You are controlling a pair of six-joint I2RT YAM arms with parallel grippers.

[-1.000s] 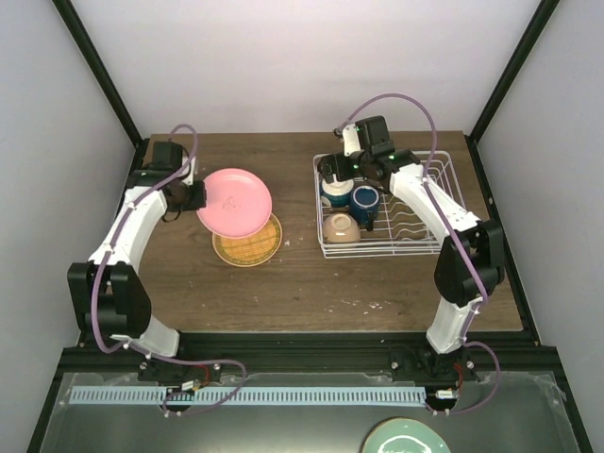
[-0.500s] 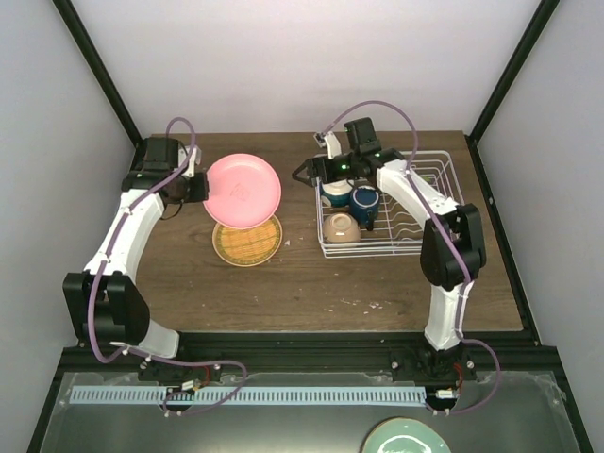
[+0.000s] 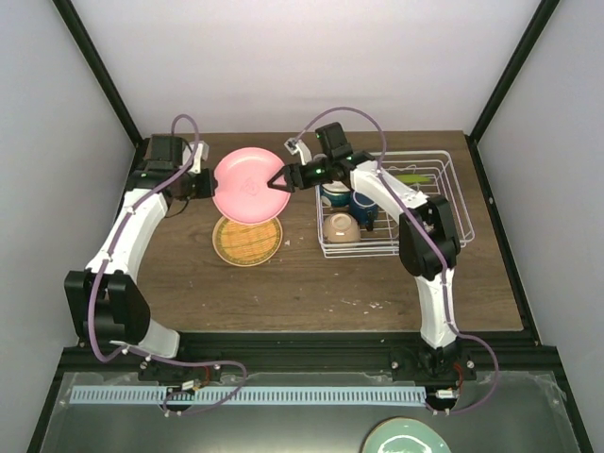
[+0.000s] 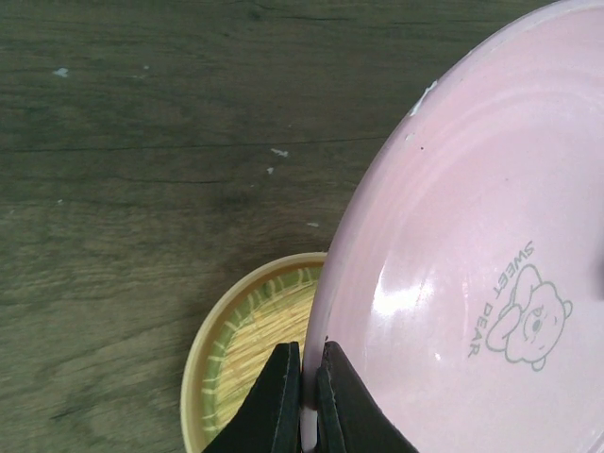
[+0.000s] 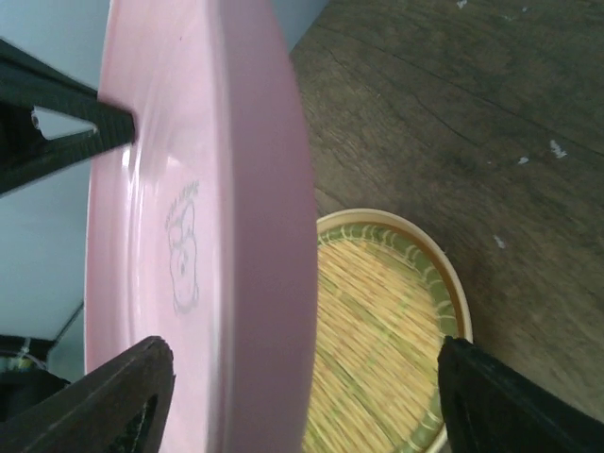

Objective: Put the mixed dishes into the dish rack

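Pink plate (image 4: 453, 236) pinched at its rim by my left gripper (image 4: 304, 396) — bear print (image 4: 519, 316) legible only from the wrists; right gripper (image 5: 316, 396) holds its fingers spread astride it, contact unclear.

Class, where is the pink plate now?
Top view: the pink plate hangs left of the dish rack, over the yellow plate, gripped by the left claw, right claw open at its right edge.
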